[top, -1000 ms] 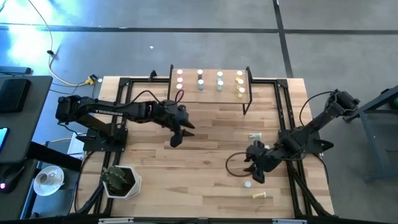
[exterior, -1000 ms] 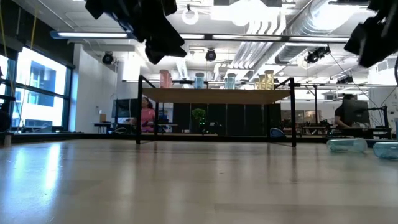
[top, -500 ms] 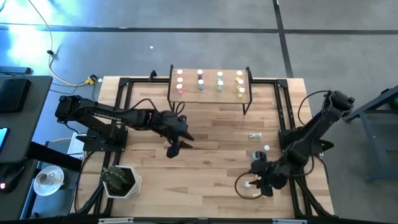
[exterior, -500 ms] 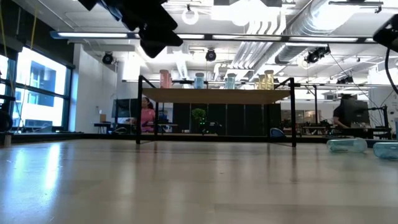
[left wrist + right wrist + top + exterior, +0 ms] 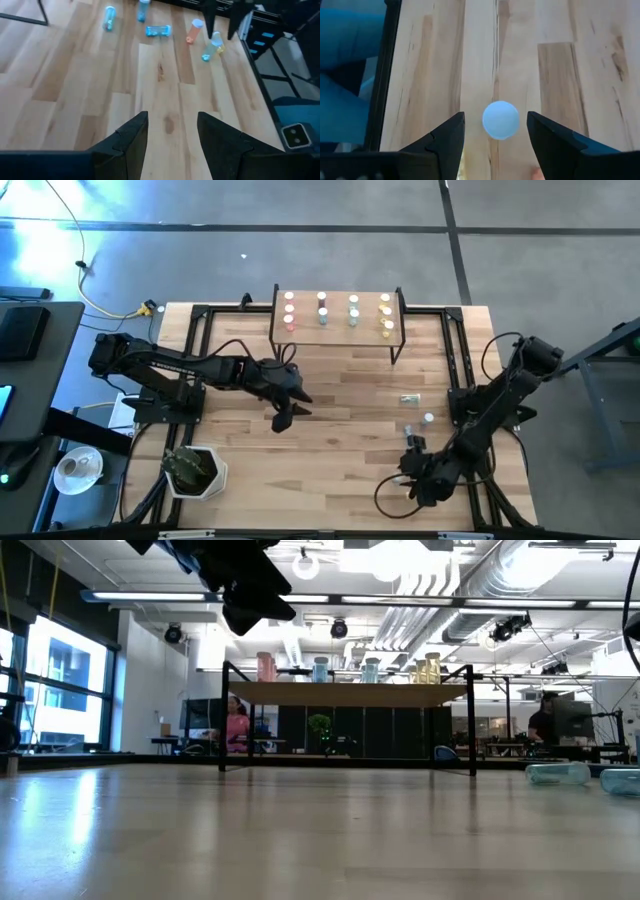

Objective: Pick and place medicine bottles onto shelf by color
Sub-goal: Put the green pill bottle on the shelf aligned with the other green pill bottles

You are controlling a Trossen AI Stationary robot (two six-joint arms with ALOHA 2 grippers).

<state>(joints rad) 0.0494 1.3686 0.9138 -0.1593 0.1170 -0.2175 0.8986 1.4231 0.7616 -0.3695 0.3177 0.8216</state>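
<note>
The shelf (image 5: 338, 330) stands at the table's far side with bottles in columns by color: pink (image 5: 289, 310), blue (image 5: 322, 310), green (image 5: 353, 310), yellow (image 5: 386, 315). Loose bottles lie on the table's right part (image 5: 410, 398) (image 5: 428, 418). My right gripper (image 5: 412, 476) is open near the table's near right corner and points down. Its fingers stand on either side of an upright bottle's white cap (image 5: 500, 120) without touching it. My left gripper (image 5: 281, 420) is open and empty above the table's middle (image 5: 172, 120).
A white pot with a plant (image 5: 192, 470) stands at the near left corner. Black frame rails (image 5: 462, 380) run along the table's sides. The left wrist view shows several loose bottles (image 5: 158, 31) (image 5: 194, 31) (image 5: 212, 45) on the boards beyond my left gripper.
My right gripper has gone toward the table's near edge and now stands over the upright white-capped bottle. My left gripper has gone a little toward the near edge and stays open.
</note>
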